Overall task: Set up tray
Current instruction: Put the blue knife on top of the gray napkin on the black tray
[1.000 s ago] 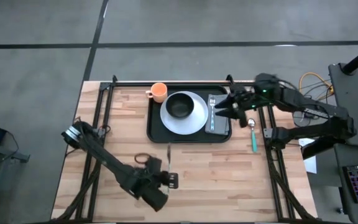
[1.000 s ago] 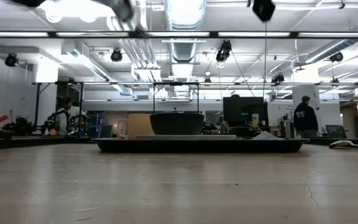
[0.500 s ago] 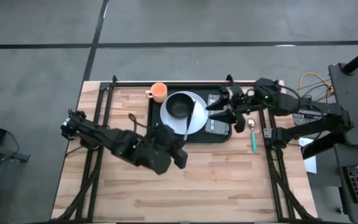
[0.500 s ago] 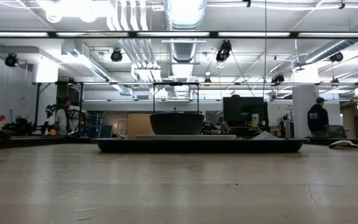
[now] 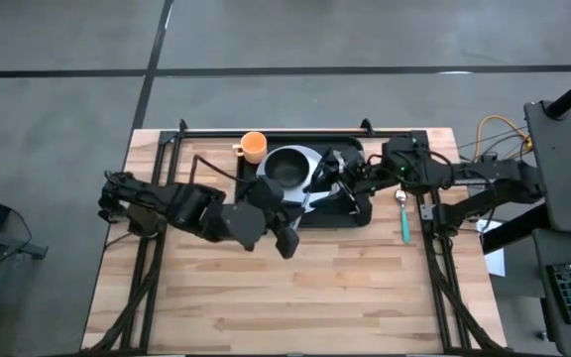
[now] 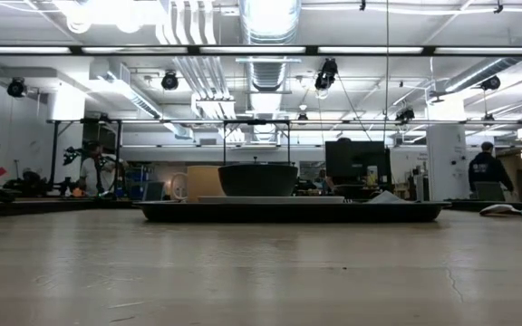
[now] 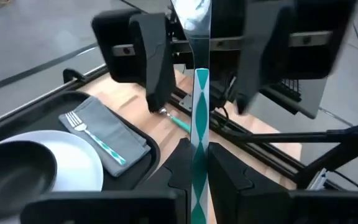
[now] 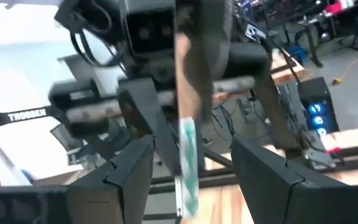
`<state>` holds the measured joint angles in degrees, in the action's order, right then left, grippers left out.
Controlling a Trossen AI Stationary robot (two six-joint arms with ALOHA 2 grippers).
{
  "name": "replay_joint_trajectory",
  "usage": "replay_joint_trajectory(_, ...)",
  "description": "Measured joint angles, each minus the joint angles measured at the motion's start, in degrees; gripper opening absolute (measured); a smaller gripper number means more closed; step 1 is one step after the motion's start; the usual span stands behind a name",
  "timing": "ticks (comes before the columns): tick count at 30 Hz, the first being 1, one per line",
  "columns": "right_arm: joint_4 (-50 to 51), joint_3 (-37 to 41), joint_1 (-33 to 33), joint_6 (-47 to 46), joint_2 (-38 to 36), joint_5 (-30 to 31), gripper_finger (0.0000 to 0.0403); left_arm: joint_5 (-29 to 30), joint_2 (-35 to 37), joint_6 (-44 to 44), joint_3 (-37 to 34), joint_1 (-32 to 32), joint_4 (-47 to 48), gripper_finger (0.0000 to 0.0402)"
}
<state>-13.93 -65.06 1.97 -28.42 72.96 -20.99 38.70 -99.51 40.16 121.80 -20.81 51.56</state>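
— Two sets of jaws meet over the tray (image 5: 357, 214): the left gripper (image 7: 194, 163) is clamped on a knife (image 7: 200, 106) with a teal-patterned handle, and the right gripper (image 8: 188, 168) stands spread wide around it.

— How far along?

— Nearly done, I'd judge. The black low-rimmed tray at the worktop's (image 5: 345, 288) far edge carries the round white plate (image 7: 82, 163), dark bowl (image 5: 286, 167), folded grey napkin (image 7: 114, 138) and fork (image 7: 92, 136). An orange cup (image 5: 254, 147) stands on it too. A spoon (image 5: 403, 216) lies outside.

Both arms crowd over the tray (image 5: 251, 203); the near table (image 5: 295, 297) seems open.
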Motion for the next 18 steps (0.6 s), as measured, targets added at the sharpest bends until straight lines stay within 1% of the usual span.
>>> replay_joint_trajectory(5,0.1,-3.6,-0.8,0.3,3.4,0.2,0.0203,-1.2,0.0,-1.3,0.0,0.5,-0.6,0.0012)
replay_joint_trajectory(8,0.4,-4.4,-1.8,0.8,4.6,0.0,0.0190,-1.5,0.1,-2.2,0.0,0.6,-1.2,0.0012)
replay_joint_trajectory(11,0.3,-4.7,-2.2,1.3,4.9,-0.2,0.0160,-1.7,0.2,-2.3,0.0,0.6,-1.1,0.0012)
replay_joint_trajectory(18,0.5,-4.4,-3.1,1.4,4.4,0.2,0.0075,-3.2,0.2,-2.3,0.0,0.6,-1.3,0.0012)
